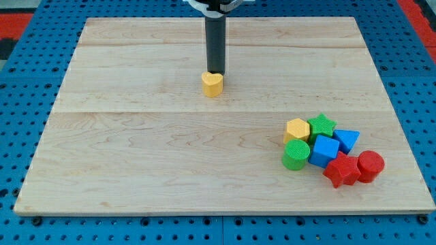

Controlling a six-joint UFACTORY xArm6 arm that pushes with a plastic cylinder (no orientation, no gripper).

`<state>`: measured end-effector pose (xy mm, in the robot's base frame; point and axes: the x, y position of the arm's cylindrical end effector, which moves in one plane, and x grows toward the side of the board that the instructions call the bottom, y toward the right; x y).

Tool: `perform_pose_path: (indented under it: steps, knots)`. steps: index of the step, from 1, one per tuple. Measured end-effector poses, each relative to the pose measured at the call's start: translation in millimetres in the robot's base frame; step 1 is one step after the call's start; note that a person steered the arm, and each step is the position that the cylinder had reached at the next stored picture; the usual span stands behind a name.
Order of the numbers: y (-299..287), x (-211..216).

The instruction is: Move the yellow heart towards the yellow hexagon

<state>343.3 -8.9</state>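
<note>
My tool's tip sits at the upper edge of the yellow heart on the pale wooden table. Well away toward the view's lower right lie the rest, clustered: yellow hexagon, green star, green cylinder, blue cube, blue triangle, red star, red cylinder.

yellow heart sits alone, upper-mid board, lying flat w/ its point toward the view's bottom. yellow hexagon lies well apart, toward the view's lower right, at the upper-left edge of a tight block cluster, flat face up.
</note>
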Motion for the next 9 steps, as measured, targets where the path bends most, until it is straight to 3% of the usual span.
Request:
perform_pose_path:
  steps: [1,3,4,7,8,9]
  knots:
    - [-18,-45]
    - [-10,72]
    - [57,120]
    - [29,21]
    - [85,42]
    - [85,72]
